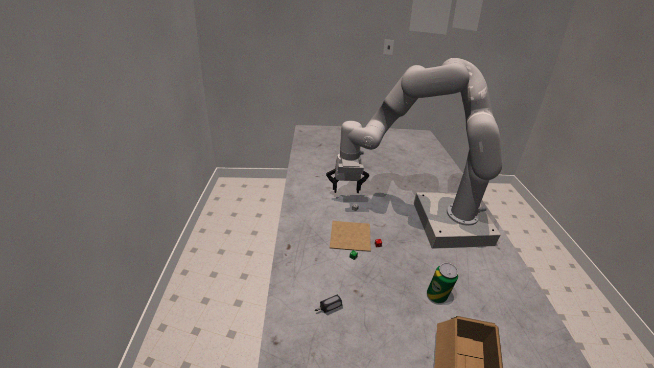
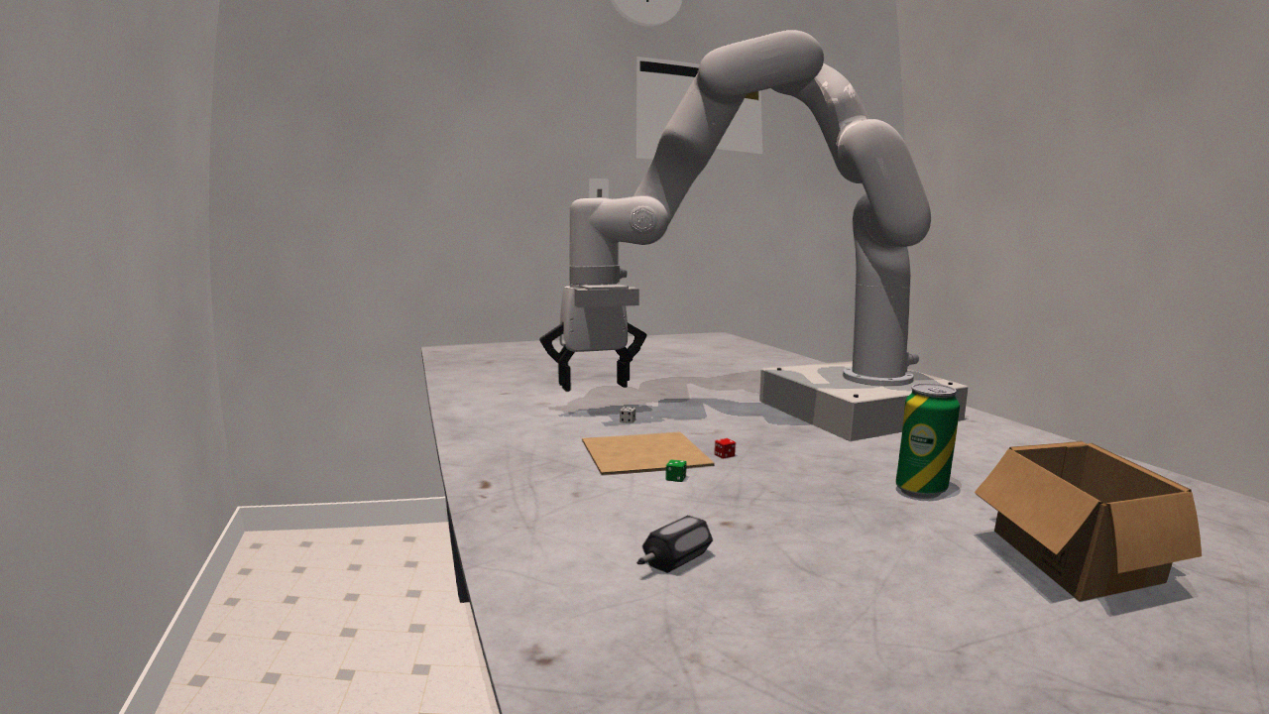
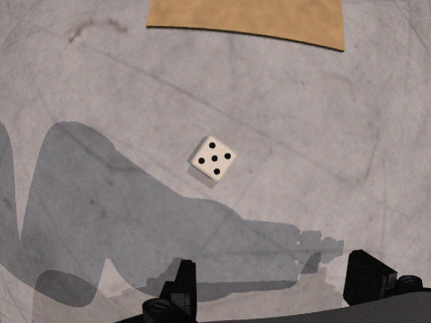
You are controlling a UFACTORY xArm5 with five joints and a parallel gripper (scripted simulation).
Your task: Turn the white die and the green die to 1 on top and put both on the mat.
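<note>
The white die (image 1: 355, 207) (image 2: 627, 415) (image 3: 214, 159) lies flat on the table behind the mat, with 5 on top. The tan mat (image 1: 340, 234) (image 2: 621, 452) (image 3: 251, 20) lies flat. The green die (image 1: 353, 254) (image 2: 676, 470) sits off the mat, just by its front edge; its top number is too small to tell. The red die (image 1: 378, 242) (image 2: 725, 447) sits on the table just right of the mat; its top number is also hard to read. My gripper (image 1: 347, 190) (image 2: 594, 386) (image 3: 275, 283) is open and empty, pointing down above the table, behind the white die.
A dark screwdriver-like tool (image 1: 331, 303) (image 2: 677, 542) lies in front of the green die. A green can (image 1: 442, 282) (image 2: 927, 441) stands to the right, beyond the red die. An open cardboard box (image 1: 445, 344) (image 2: 1047, 497) stands at the front right. The table's left edge runs beside the mat.
</note>
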